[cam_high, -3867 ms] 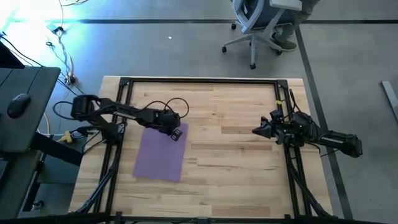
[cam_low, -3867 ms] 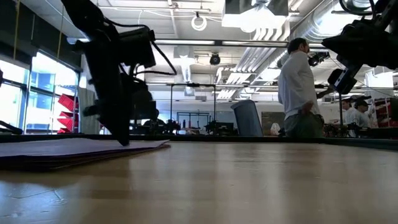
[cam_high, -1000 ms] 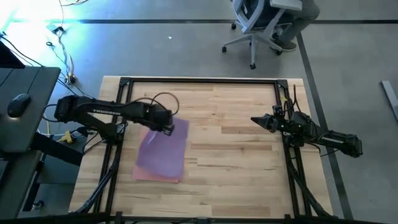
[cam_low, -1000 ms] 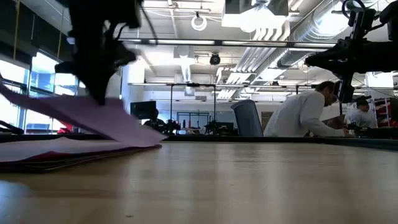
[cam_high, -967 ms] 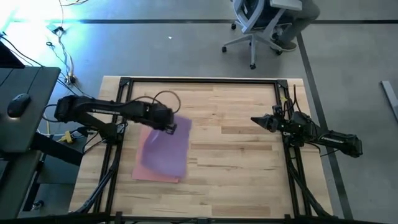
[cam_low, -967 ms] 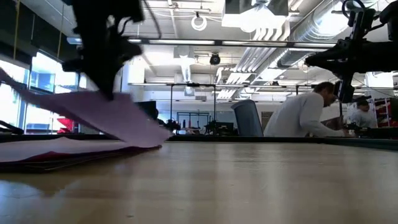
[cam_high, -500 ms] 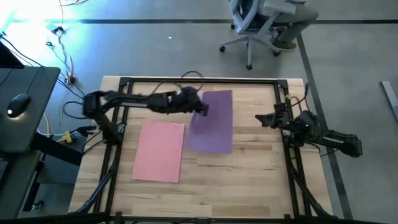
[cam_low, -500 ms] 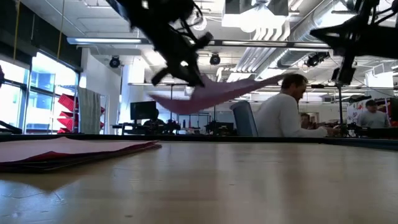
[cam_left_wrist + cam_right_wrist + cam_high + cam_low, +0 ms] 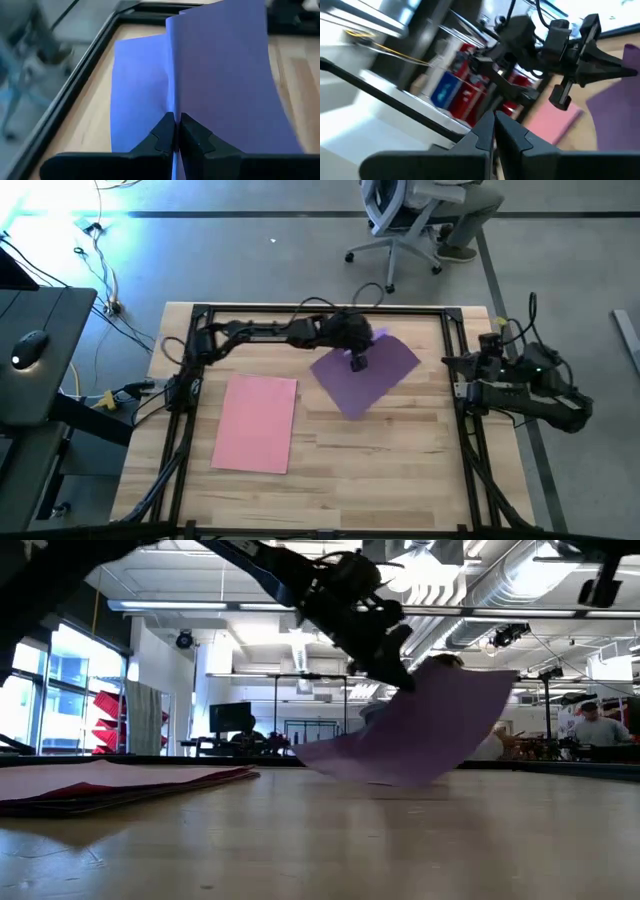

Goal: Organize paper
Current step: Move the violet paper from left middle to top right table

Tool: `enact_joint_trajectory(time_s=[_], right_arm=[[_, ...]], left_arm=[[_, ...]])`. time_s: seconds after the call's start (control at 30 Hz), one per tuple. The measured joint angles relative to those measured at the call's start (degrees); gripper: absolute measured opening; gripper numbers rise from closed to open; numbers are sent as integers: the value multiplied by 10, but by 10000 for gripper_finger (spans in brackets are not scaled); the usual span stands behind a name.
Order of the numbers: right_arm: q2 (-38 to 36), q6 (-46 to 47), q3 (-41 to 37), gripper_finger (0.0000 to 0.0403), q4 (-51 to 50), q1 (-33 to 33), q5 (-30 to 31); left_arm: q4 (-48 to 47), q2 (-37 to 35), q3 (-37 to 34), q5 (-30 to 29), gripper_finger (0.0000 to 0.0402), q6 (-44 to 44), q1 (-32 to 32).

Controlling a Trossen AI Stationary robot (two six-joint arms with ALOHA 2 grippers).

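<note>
One purple sheet (image 9: 365, 372) hangs pinched in your left claw (image 9: 358, 360), raised over the far middle of the table (image 9: 400, 460), its lower edge about at the wood. Your claw's fingers (image 9: 165, 135) are clamped tight on that sheet's edge. The pink-topped stack (image 9: 256, 422) lies flat at the left. Your right claw (image 9: 447, 361) waits empty and closed at the table's right edge.
</note>
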Motion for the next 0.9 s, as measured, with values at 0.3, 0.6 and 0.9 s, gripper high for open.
enact_joint_trajectory(time_s=[0.3,0.6,0.9], right_arm=[[0,16,30,0,-63,0,4],[0,17,29,0,-104,0,7],[0,6,28,0,-109,0,21]], left_arm=[[10,143,129,-56,0,213,-13],[17,189,148,-65,60,207,-10],[-17,185,195,-97,135,226,-20]])
